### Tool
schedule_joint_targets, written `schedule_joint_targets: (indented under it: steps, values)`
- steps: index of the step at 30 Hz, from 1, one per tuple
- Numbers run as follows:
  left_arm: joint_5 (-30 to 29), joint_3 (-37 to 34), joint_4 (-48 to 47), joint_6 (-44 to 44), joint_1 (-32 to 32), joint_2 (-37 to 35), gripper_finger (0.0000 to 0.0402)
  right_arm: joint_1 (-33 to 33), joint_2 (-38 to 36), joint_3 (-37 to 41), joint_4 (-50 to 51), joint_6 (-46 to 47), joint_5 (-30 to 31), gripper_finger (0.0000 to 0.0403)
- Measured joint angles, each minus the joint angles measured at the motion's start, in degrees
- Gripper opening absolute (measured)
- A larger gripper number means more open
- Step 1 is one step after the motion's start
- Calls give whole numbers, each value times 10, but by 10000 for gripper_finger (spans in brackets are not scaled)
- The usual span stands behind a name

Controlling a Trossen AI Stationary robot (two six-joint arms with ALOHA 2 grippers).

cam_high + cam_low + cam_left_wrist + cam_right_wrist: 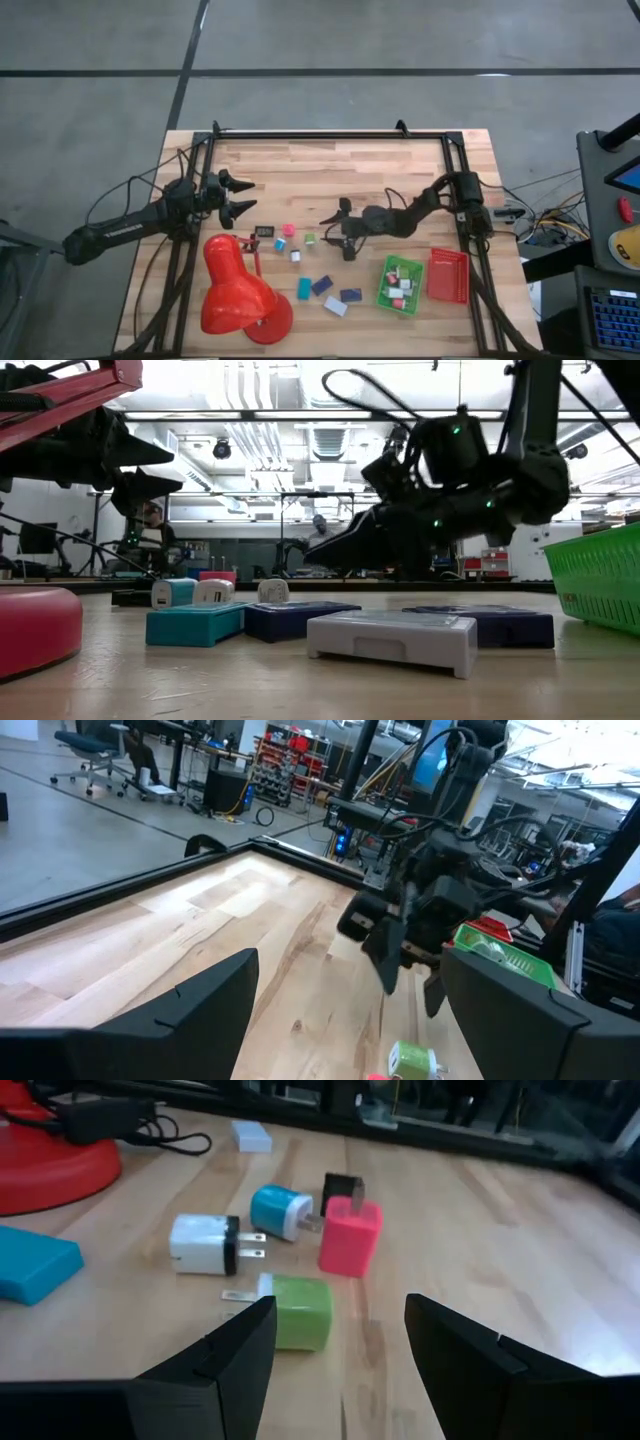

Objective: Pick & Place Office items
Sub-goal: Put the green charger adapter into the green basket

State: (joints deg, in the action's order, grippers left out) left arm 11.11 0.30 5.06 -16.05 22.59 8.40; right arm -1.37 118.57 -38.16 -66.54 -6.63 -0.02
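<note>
A: Right pincer (340,1355), state?
B: Spread, grasping nothing. Hovers low over the tabletop (350,165), pointing toward the red lamp (240,290).

A: Nearest piece to it?
B: Green charger cube (300,1312), just ahead, between the fingers' line and slightly to one side. It lies on its side, prongs away from the pink cube (350,1238), long axis across the pincer's reach. My guess: the coming move hinges on centring over it.

A: Beyond that?
B: Pink cube upright, then a white one (203,1243) and a blue round-faced one (280,1211), all clustered closer to the lamp's base. A teal flat block (35,1265) lies nearer the lamp.

A: Which arm is closer?
B: Right, clearly. Left pincer (235,197) waits spread and empty on the lamp's far side, well apart from the cubes.

A: Destination?
B: Green tray (381,285), already holding pieces, lies away from the lamp; red tray (449,275) beyond it.

A: Surface, room?
B: Pale wood planks, dark frame rail. Workshop behind: racks, cables, a seated person far off.
</note>
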Motion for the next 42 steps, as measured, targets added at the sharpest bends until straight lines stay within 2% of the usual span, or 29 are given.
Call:
schedule_joint_targets:
  steps: [13,20,23,36,42]
  values:
    - [0,0,0,0,0,0,320,3,25,-40,12,19,-5,219]
    - [0,0,0,0,0,0,320,2,25,-97,165,8,-5,219]
    - [0,0,0,0,0,0,320,1,25,-113,196,3,-5,219]
    - [0,0,0,0,0,0,320,0,24,-132,197,-38,-21,219]
    - [0,0,0,0,0,0,320,0,24,-149,198,-14,-21,219]
